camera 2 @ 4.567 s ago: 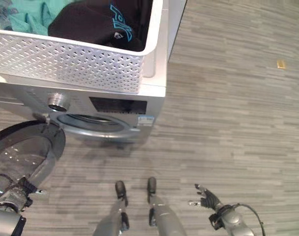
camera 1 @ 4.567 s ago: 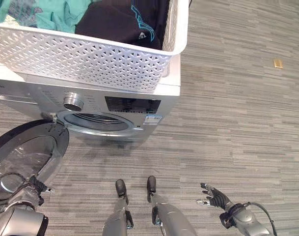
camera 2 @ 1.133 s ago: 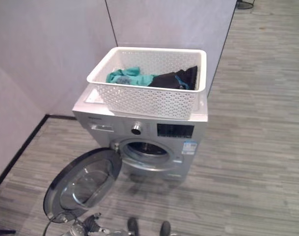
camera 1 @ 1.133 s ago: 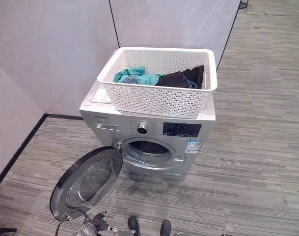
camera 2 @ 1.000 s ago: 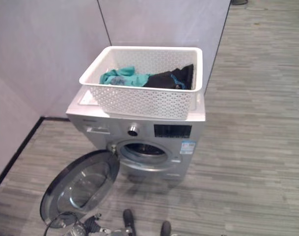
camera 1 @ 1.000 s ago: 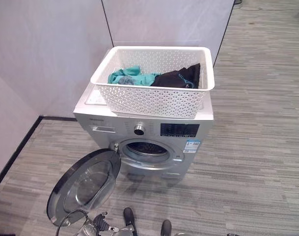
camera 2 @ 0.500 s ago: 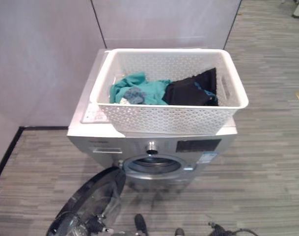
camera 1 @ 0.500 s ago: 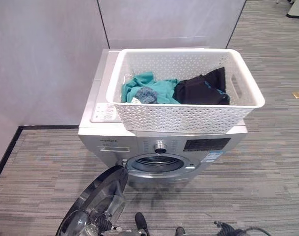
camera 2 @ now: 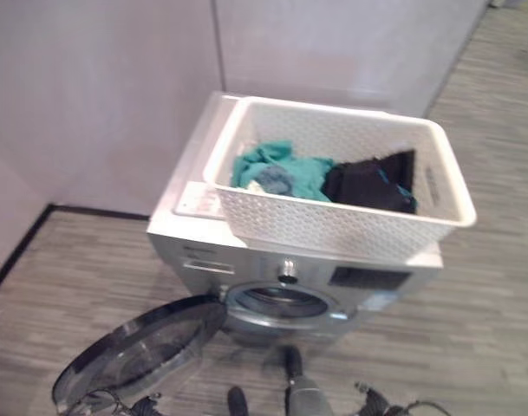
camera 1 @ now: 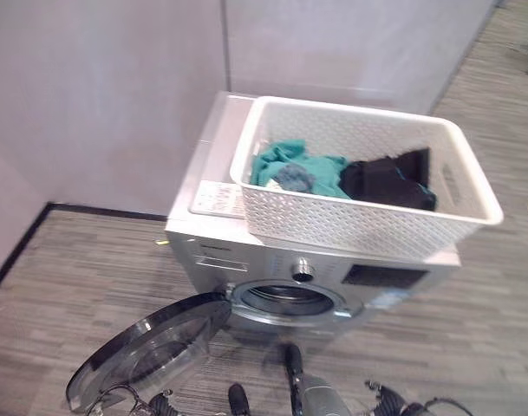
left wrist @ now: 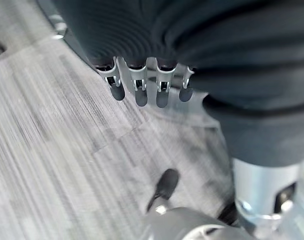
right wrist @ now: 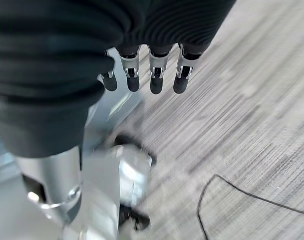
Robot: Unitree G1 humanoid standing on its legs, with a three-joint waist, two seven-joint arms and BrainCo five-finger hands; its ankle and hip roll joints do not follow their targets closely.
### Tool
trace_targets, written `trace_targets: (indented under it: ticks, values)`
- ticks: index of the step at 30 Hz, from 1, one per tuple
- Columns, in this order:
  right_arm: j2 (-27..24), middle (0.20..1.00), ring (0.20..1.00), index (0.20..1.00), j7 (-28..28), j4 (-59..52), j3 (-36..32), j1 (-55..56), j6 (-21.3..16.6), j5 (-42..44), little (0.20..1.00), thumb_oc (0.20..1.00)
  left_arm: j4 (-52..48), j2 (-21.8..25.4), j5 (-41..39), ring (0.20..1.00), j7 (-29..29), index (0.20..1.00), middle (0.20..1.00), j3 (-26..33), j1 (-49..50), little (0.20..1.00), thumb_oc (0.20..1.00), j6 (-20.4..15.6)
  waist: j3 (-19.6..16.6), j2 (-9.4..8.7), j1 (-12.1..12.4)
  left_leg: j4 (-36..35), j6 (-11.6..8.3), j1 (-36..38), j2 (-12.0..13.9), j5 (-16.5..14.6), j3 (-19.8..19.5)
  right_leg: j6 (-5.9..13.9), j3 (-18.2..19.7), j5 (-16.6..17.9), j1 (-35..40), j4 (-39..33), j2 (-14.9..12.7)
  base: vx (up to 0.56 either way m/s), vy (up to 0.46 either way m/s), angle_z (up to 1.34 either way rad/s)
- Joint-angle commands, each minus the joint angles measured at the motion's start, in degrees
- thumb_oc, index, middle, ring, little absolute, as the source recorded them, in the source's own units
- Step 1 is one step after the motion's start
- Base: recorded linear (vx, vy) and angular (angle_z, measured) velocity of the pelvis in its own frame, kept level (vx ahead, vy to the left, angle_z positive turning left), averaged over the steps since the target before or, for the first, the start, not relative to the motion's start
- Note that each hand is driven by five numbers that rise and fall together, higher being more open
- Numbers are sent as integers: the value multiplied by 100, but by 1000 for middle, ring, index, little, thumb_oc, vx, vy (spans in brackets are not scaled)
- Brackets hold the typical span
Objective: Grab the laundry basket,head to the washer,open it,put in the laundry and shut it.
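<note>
- The laundry basket [camera 1: 368,217], white and perforated, sat on top of the washer [camera 1: 246,251], up and ahead of both hands and well apart from their fingers.
- Its long axis ran across the washer's top, roughly side to side as the head views showed it, with a cut-out grip visible in its right end wall.
- Inside it lay the laundry: a teal garment [camera 1: 294,169] toward the left end and a black garment [camera 1: 389,182] toward the right end, the two touching in the middle.
- The washer's round door [camera 1: 146,351] hung open, swung out and down to the left, so the drum opening [camera 1: 285,299] stood clear below the basket.
- The left hand [left wrist: 147,85] hung low over the floor [camera 1: 55,286], its fingers straight, side by side and pinching nothing; it sat just beside the open door's lower edge.
- The right hand [right wrist: 142,75] hung low as well, fingers likewise loose, straight and empty.
- Judging by the layout, the black garment lay more toward the right hand and the teal one more toward the left; either would have to rise well above its fingers' present level.
- A label on the washer's top [camera 1: 216,199] and a sticker on its front were there, but no writing could be read.
</note>
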Motion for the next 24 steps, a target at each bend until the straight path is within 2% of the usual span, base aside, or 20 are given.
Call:
trace_targets:
  ticks: [1,2,3,9,15,16,19,20,23,24]
  values:
    - [-627,1000,1000,1000,-204,-468,-594,91,-178,125,1000,1000,9,93,-62,1000,116,1000,1000,215,-276,1000,1000,-87,-48,-84,-267,227,-684,-180,240,307,90,11,-240,436,817,-841,135,8,-87,21]
    - [-668,1000,1000,1000,-187,-583,-752,210,-185,199,1000,1000,29,96,-55,1000,119,1000,1000,231,-294,1000,1000,-75,-70,-99,-321,206,-716,-182,265,330,160,-7,-302,419,845,-838,125,18,-119,57]
    - [-725,1000,1000,1000,-167,-862,-1119,519,-184,295,1000,1000,91,79,-24,1000,129,1000,1000,258,-338,1000,1000,-33,-120,-111,-478,114,-783,-146,388,433,514,-31,-518,369,887,-780,88,12,-59,74]
    - [-868,1000,1000,1000,-174,-1102,-1514,850,-158,201,1000,1000,142,-18,133,1000,84,1000,1000,251,-277,1000,1000,-15,-228,-88,-587,99,-778,-33,407,378,688,8,-741,374,1044,-854,29,46,-11,48]
    - [-1210,1000,1000,1000,-166,-2080,-2239,1282,-211,111,1000,1000,108,-80,216,1000,42,1000,1000,403,-71,1000,1000,-6,-284,-81,-636,65,-698,50,315,259,783,147,-405,613,999,-810,-13,31,57,-24]
    - [-1403,1000,1000,1000,3,-2535,-2641,1613,-279,241,1000,1000,80,-77,233,1000,-7,1000,1000,462,5,1000,1000,-12,-316,-90,-719,46,-690,68,313,243,833,188,-280,701,961,-794,-18,25,58,-42]
    - [-1703,1000,1000,1000,248,-2693,-3167,2023,-300,355,1000,1000,115,-84,185,1000,-79,1000,1000,552,88,1000,1000,-34,-376,-120,-778,46,-701,75,319,222,914,231,-187,792,935,-837,-23,29,52,-29]
    - [-1952,1000,1000,1000,374,-2889,-3725,2302,-264,391,1000,1000,125,-68,145,1000,-142,1000,1000,636,134,1000,1000,-33,-410,-157,-846,46,-712,77,325,209,949,265,-117,860,922,-855,-12,31,31,-26]
    - [-2337,1000,1000,1000,351,-2880,-4541,2537,-249,475,1000,1000,157,-61,108,1000,-231,1000,1000,746,173,1000,1000,-18,-474,-184,-917,46,-723,74,346,195,1019,301,-37,934,886,-868,9,19,17,-14]
    - [-2337,1000,1000,1000,351,-2881,-4543,2539,-249,475,1000,1000,157,-61,108,1000,-231,1000,1000,746,173,1000,1000,-18,-475,-184,-915,46,-723,74,347,194,1019,301,-36,934,885,-868,9,10,9,-25]
